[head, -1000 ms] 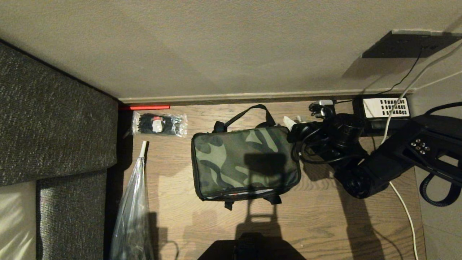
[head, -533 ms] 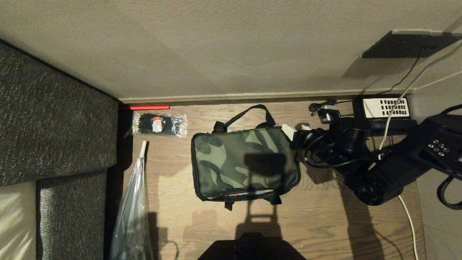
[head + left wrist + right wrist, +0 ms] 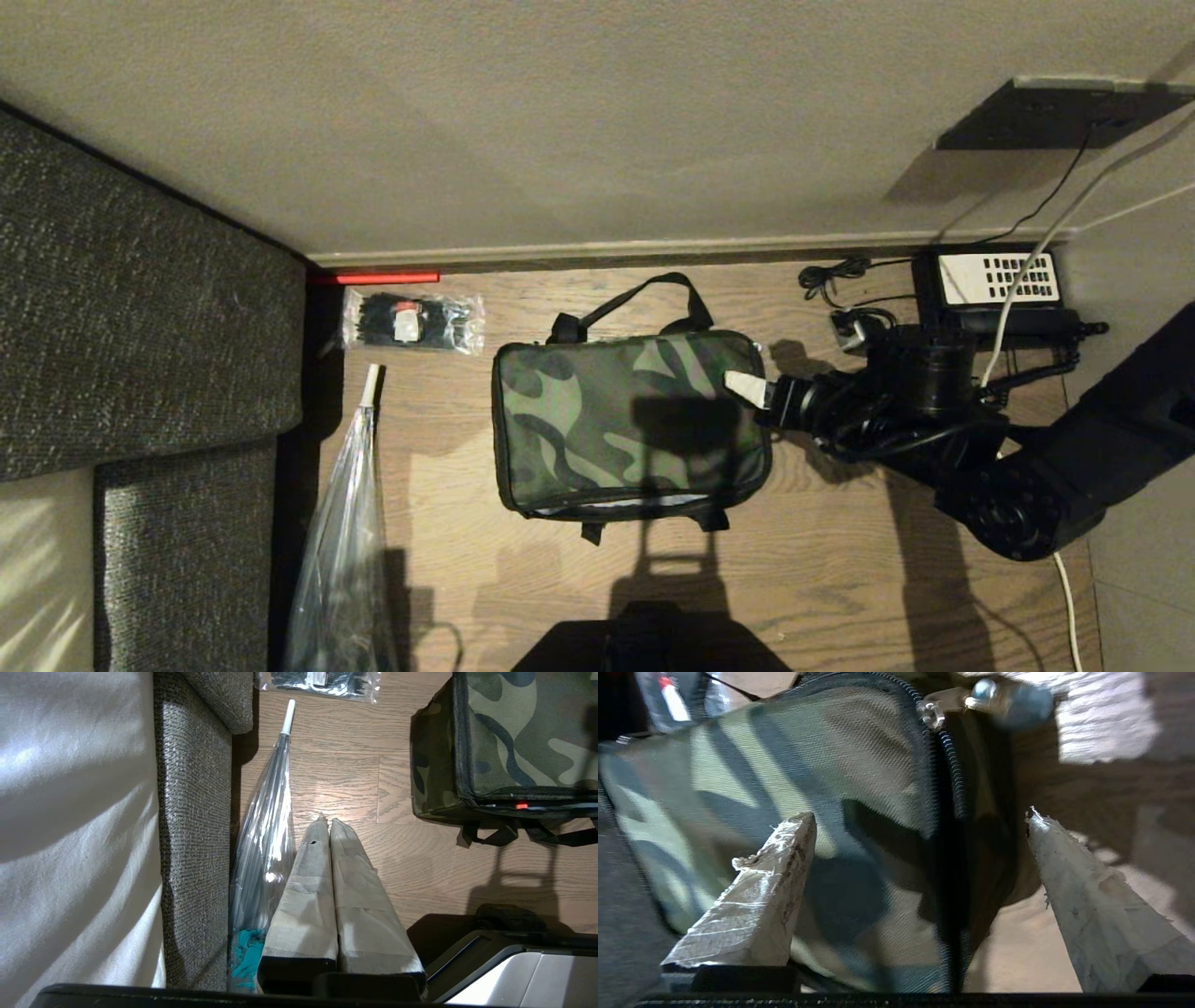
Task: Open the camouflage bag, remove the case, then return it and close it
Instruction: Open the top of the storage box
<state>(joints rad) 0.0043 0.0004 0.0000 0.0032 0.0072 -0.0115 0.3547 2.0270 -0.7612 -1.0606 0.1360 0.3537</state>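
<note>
The camouflage bag (image 3: 635, 420) lies flat on the wood floor with its lid down and its strap handles at the far and near sides. My right gripper (image 3: 752, 392) is at the bag's right edge. In the right wrist view it (image 3: 920, 814) is open, with its taped fingers wide apart on either side of the bag's (image 3: 784, 765) zipped edge and nothing between them. The zipper pull (image 3: 934, 711) lies beyond the fingertips. My left gripper (image 3: 325, 820) is shut and empty, parked above the floor left of the bag (image 3: 523, 732). The case is out of view.
A grey sofa (image 3: 140, 327) fills the left. A clear folded umbrella (image 3: 345, 541) and a packet of black ties (image 3: 413, 322) lie beside it. A black telephone (image 3: 994, 280) and cables (image 3: 1060, 569) sit at the right, along the wall (image 3: 597, 140).
My right gripper has moved from the bag's far right corner towards me along its right edge, and its fingers have opened wider. The bag and the left arm have stayed put.
</note>
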